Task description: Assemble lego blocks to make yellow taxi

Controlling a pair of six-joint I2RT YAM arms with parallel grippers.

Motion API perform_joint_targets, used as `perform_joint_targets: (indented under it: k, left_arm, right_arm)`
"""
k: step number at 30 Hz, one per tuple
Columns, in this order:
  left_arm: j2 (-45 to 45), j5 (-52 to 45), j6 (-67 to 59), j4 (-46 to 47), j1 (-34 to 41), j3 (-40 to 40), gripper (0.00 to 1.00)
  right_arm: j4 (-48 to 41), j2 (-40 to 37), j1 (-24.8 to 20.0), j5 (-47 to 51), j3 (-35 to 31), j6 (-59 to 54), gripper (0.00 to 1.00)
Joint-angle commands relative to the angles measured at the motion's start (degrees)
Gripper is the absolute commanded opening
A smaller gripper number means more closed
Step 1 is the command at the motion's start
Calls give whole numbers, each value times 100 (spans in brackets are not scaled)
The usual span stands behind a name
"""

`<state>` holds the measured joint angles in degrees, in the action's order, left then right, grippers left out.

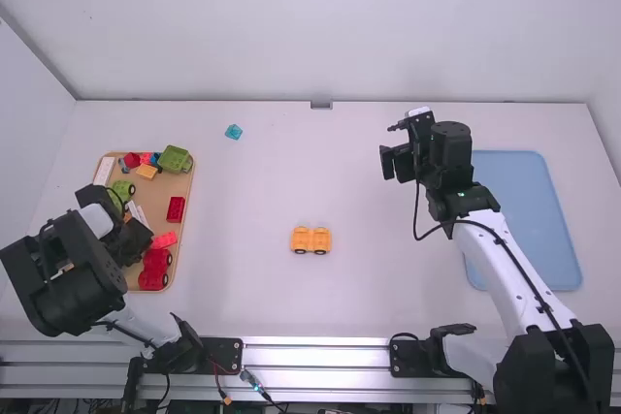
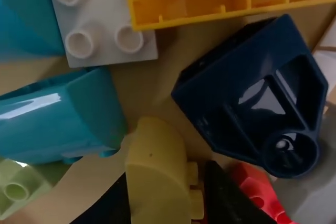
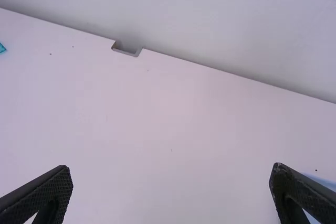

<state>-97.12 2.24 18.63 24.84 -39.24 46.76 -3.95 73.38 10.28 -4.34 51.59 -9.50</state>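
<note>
- Clock directions below are read in the high view, 12 pointing away from the arms.
- Yellow wheeled base (image 1: 310,240): near middle of worktop (image 1: 252,288), wheels toward 6 o'clock.
- Tan tray (image 1: 157,203): at 9 o'clock from worktop middle, loaded with mixed blocks.
- Left end effector (image 1: 131,239): over tray, clamped on rounded yellow block (image 2: 157,177); its studs face one finger.
- Left wrist view, around the held block: dark blue block (image 2: 241,93) tilted, teal block (image 2: 63,116), grey studded block (image 2: 102,19), yellow-orange block (image 2: 210,3) with hollow side showing, light green block (image 2: 26,187). Red block (image 2: 260,195) close beside a finger.
- Tray, by its own clock: green truck (image 1: 175,159) at 1, long red block (image 1: 176,209) at 2, red wheeled piece (image 1: 153,269) at 5, white block (image 1: 104,171) between 10 and 11.
- Loose teal piece (image 1: 234,131): on worktop, between 10 and 11 o'clock from middle, off tray.
- Right end effector (image 1: 388,162): above worktop around 2 o'clock from middle, fingers wide apart.
- Light blue mat (image 1: 529,220): on worktop at 3 o'clock, right arm partly across it.
</note>
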Motion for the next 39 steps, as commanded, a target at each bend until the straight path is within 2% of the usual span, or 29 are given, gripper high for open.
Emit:
perform_joint_targets:
  k: [1,4,9,12,14,19,25,29,34,39]
  left_arm:
    - [-61,17,125,107,26,-140,29]
    - [-61,17,127,120,24,-140,28]
    - [-59,-24,144,129,26,-140,19]
    - [-59,-24,122,138,24,-96,7]
    - [-50,-26,133,280,24,28,4]
    - [94,-192,142,898,26,527,2]
    - [752,-527,87,1231,240,977,2]
    - [1598,-1073,-382,999,745,1005,2]
    - [2559,-1934,-1453,164,2057,835,2]
    - [2677,-1921,-1777,-483,3362,793,2]
  right_arm:
    - [4,28,28,-35,208,-22,99]
    - [4,28,28,-37,208,-20,99]
    - [-4,28,28,-37,208,-20,99]
    - [-24,28,33,-37,208,-17,99]
    - [-35,28,33,-46,208,-17,99]
    - [33,31,28,-535,208,-17,99]
    - [275,37,26,-1213,208,332,99]
    - [610,212,28,-1515,208,699,99]
    - [1335,800,26,-2518,208,1178,99]
    - [2468,1556,26,-3729,208,1886,99]
